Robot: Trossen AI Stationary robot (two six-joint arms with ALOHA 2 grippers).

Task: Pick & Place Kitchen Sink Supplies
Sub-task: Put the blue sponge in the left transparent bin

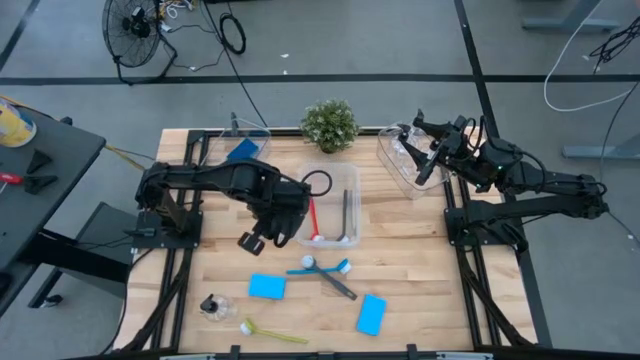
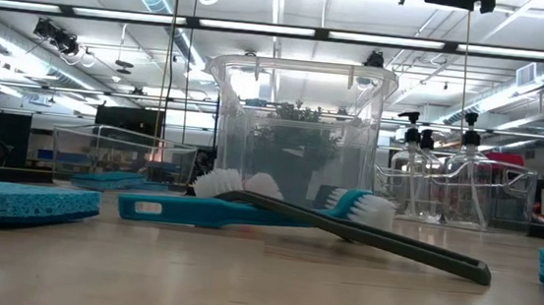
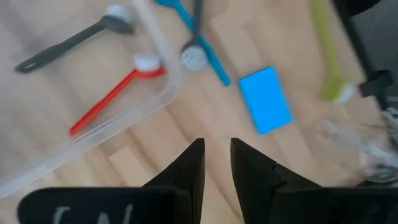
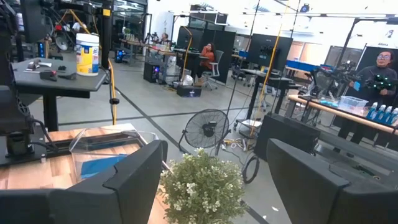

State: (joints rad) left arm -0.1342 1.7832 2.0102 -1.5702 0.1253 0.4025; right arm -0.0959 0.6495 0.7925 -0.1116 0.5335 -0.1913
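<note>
My left gripper [image 1: 250,241] hovers empty, jaws narrow, just left of the middle bin [image 1: 352,186], right gripper [image 1: 425,165] wide at the far-right bin; dropping for the near sponge [image 1: 267,287], I risk clipping that bin's wall.

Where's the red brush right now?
In the high view, the red brush lies inside the clear middle bin, on its left side, beside the left claw.

I see a red brush [image 1: 313,220] and a grey brush [image 1: 348,216] in the clear bin [image 1: 355,180], bright blue sponges [image 1: 267,287] on my pale wood bench [image 1: 420,280], a yellow-green brush [image 1: 275,333], a green plant [image 1: 329,124].
</note>
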